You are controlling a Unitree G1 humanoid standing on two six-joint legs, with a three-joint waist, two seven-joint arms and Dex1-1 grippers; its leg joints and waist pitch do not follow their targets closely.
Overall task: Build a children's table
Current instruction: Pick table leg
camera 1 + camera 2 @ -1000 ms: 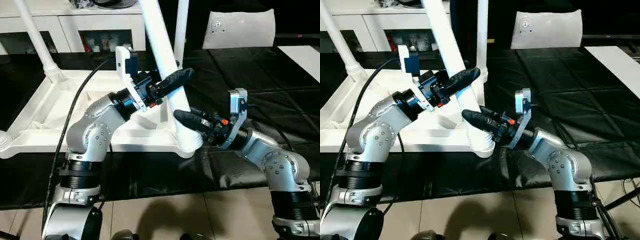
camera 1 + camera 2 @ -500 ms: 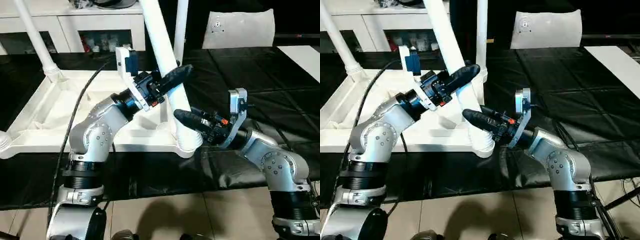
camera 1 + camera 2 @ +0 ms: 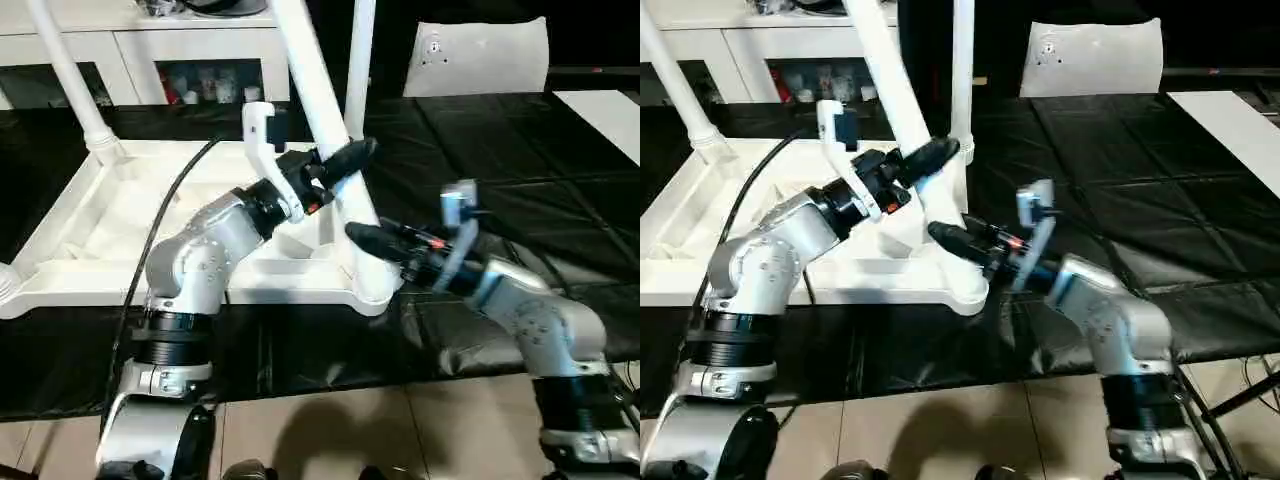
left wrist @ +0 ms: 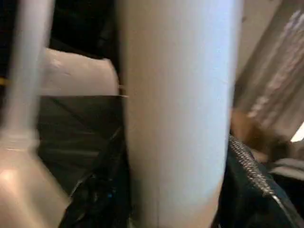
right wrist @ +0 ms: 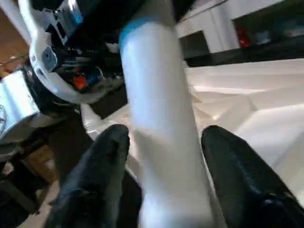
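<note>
Children's table: white plastic, lying upside down on the black sheet that covers the work surface; ribbed underside faces up. Legs stand upward from the corner sockets. Far-left leg seated and leaning slightly. Far-right leg upright behind the near one. Near-right leg rises from the near-right corner socket, tilted toward the left as it goes up. At the near-left corner a rounded white stub shows at the picture's edge; cannot tell more.

Left gripper: around the near-right leg partway up its shaft. Wrist view shows a black finger on each side of the leg, close against it; whether the pads truly press cannot be told. Upper finger lies across the front of the leg in the head view.

Right gripper: lower on the same leg, just above the socket. Fingers parted, one either side of the leg, with a narrow gap visible on both sides, so not pinching. Fingertip sits beside the leg base.

Surroundings: white cabinet with glass doors behind the table; white cushion-like object at the far right; flat white board at the right edge; tiled floor nearest the robot
</note>
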